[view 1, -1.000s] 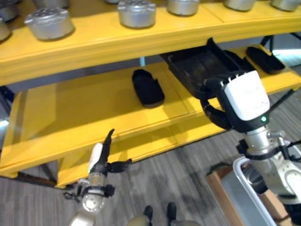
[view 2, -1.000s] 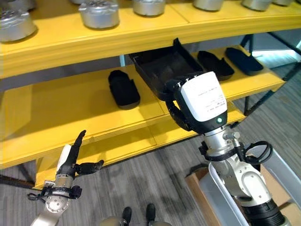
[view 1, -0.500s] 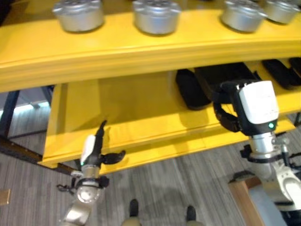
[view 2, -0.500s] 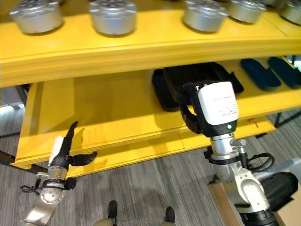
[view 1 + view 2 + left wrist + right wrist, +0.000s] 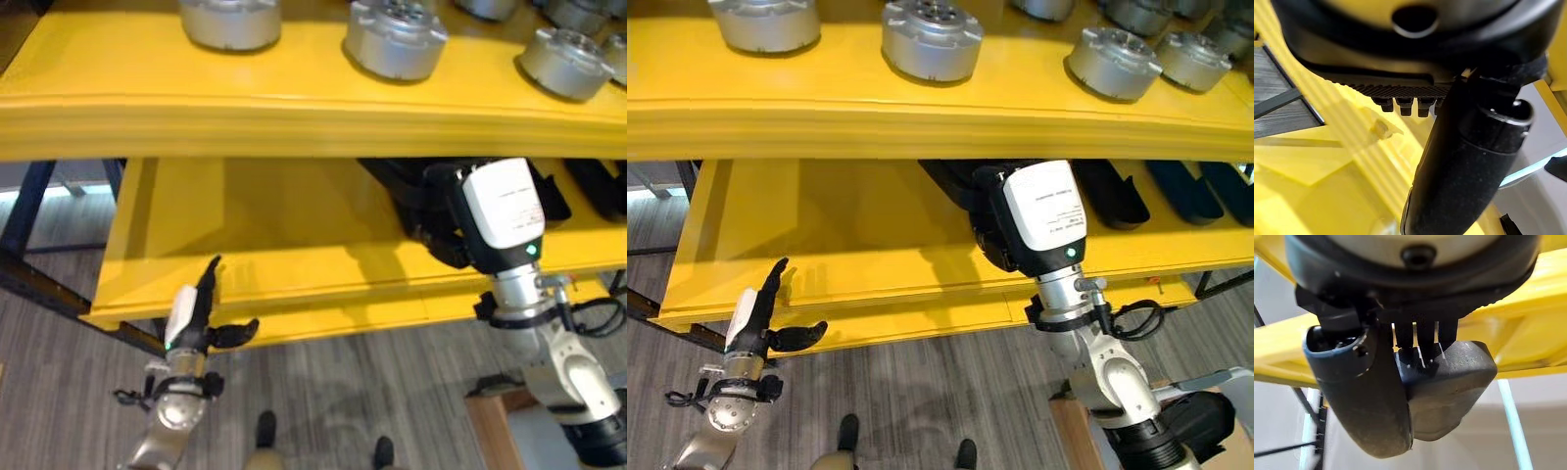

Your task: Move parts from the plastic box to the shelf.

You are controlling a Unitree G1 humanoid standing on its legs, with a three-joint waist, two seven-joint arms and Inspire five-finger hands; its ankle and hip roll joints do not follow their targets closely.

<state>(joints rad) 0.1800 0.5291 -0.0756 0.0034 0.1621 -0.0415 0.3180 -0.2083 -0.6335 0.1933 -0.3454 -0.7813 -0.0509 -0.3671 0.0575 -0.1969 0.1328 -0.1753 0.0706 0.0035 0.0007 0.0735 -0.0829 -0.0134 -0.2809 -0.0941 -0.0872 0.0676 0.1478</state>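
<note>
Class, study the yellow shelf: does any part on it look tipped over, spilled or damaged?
Nothing stands out. The silver parts sit upright on the top shelf, and the black parts lie flat below. The right hand grips one black part.

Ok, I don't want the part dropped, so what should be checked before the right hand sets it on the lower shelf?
1. Right hand shut on the black part, thumb and fingers round it: ok.
2. Bare space on the lower shelf beside that hand: ok.
3. Part already resting on the shelf: cannot tell.
4. Left hand open, low at the shelf's front edge, out of the way: ok.
5. Clearance from the black trays behind the right hand: cannot tell.
</note>
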